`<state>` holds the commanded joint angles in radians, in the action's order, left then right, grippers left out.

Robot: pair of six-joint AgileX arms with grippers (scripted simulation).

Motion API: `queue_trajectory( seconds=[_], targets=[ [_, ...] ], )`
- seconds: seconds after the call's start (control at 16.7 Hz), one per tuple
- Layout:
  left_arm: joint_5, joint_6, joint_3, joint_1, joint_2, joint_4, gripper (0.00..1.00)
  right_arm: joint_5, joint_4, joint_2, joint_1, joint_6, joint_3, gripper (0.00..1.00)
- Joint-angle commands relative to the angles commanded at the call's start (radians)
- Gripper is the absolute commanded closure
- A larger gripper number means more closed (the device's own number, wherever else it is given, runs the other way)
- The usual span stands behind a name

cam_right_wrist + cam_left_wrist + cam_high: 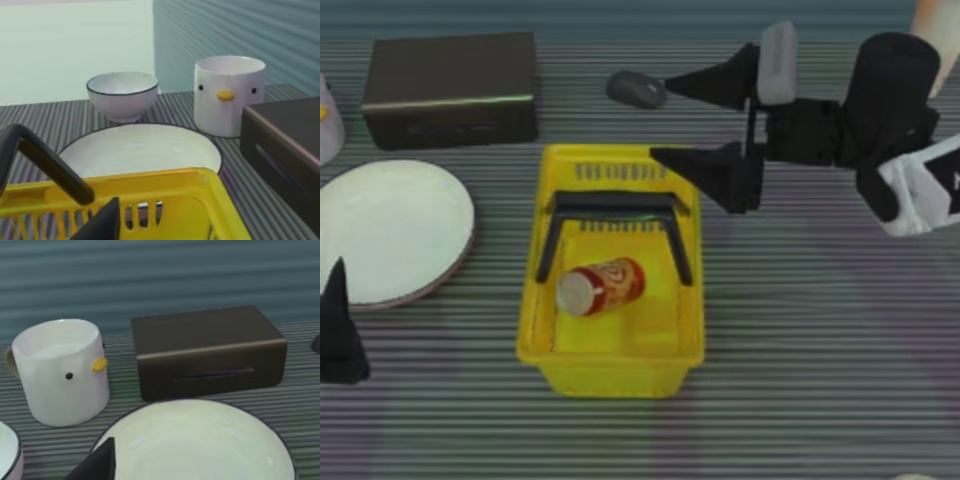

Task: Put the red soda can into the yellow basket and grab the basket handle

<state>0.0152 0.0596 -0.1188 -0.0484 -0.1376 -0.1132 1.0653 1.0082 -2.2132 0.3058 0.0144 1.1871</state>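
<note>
1. The surface (820,350) is covered in fine grey stripes running from the top view's left to its right
2. Faint purplish patches show on the stripes at lower left and right of centre
3. A ribbed blue-grey wall (160,275) rises behind the surface
4. In the right wrist view a plain pale green wall (75,45) meets the ribbed one at a corner

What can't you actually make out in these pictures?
- Left hand: cut off by the top view's left edge, so its grip is unclear.
- Duck mug: nearly all outside the top view.
- Red soda can: its underside is hidden against the yellow basket floor, and neither wrist view shows it.
</note>
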Motion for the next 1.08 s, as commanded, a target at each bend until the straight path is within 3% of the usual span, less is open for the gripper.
queue_trajectory(
  seconds=[0.18,0.36,0.72,1.08],
  targets=[
    [0.018,0.078,-0.156,-0.063,-0.184,-0.149,0.0,-0.085,-0.093,0.178,-0.025,-0.013,-0.126,0.0],
    [0.036,0.178,-0.352,-0.142,-0.421,-0.336,0.0,-0.204,-0.212,0.409,-0.06,-0.024,-0.282,0.0],
    [0.059,0.416,-0.822,-0.314,-0.986,-0.755,0.0,-0.499,-0.489,0.993,-0.145,-0.034,-0.625,0.0],
    [0.048,0.661,-1.327,-0.466,-1.532,-1.109,0.0,-0.792,-0.758,1.605,-0.224,-0.028,-0.93,0.0]
  ],
)
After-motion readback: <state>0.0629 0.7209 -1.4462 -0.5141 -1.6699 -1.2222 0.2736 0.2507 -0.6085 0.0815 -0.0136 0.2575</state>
